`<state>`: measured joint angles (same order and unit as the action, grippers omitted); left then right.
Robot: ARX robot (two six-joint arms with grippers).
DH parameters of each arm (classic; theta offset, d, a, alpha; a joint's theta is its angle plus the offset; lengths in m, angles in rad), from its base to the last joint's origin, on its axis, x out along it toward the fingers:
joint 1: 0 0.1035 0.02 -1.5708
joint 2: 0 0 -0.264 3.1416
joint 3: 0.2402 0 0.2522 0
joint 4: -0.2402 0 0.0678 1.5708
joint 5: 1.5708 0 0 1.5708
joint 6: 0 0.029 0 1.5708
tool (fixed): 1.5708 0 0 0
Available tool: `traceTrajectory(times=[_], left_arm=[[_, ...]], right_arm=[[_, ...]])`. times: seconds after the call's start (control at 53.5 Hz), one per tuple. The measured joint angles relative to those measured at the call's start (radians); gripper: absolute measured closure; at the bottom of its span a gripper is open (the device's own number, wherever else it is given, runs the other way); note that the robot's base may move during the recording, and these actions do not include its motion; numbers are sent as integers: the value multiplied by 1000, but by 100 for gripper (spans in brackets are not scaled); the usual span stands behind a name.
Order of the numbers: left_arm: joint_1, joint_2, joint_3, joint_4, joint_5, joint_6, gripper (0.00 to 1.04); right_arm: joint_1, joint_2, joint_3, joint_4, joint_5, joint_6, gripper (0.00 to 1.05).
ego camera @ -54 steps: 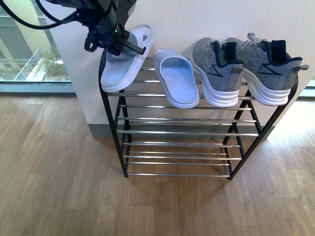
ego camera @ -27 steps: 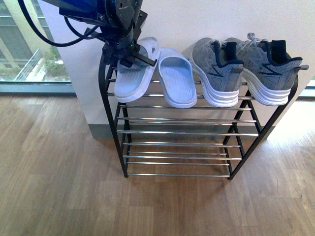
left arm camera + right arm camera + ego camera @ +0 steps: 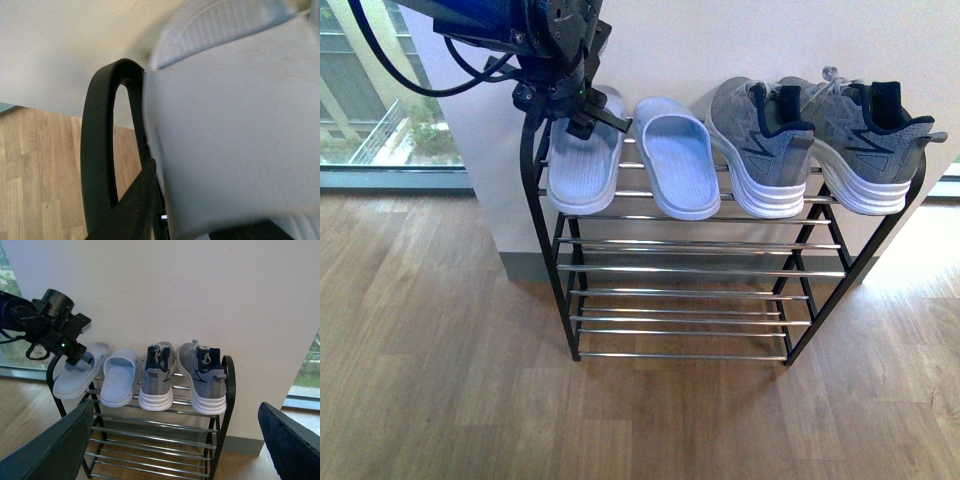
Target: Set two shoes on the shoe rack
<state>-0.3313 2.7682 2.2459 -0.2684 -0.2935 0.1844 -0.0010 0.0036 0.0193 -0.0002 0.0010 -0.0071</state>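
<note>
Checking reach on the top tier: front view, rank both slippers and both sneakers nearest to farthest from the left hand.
1. Left slipper, under the left hand.
2. Right slipper, beside it.
3. Left sneaker, right of centre.
4. Right sneaker, at the rack's right end.

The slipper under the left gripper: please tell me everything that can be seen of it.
The slipper is a light blue-white open-toe slide, with the look of soft moulded foam and a ribbed footbed. It lies sole-down on the top tier of the shoe rack, at its left end, heel toward the camera, close beside its twin. The left gripper is at its strap; whether it grips cannot be told.
</note>
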Motion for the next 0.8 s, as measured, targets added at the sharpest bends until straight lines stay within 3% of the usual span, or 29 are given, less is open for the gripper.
traceTrajectory(times=[0.206,0.467,0.542,0.673,0.803], left_arm=[[-2,0,-4,-2,58,-53,43],[0,-102,-109,49,272,-292,8],[4,-230,-260,145,300,-386,10],[16,-457,-506,292,284,-397,9],[32,-731,-811,537,93,-275,10]], right_arm=[[0,0,0,0,0,0,9],[0,0,0,0,0,0,9],[0,0,0,0,0,0,9],[0,0,0,0,0,0,9],[0,0,0,0,0,0,9]])
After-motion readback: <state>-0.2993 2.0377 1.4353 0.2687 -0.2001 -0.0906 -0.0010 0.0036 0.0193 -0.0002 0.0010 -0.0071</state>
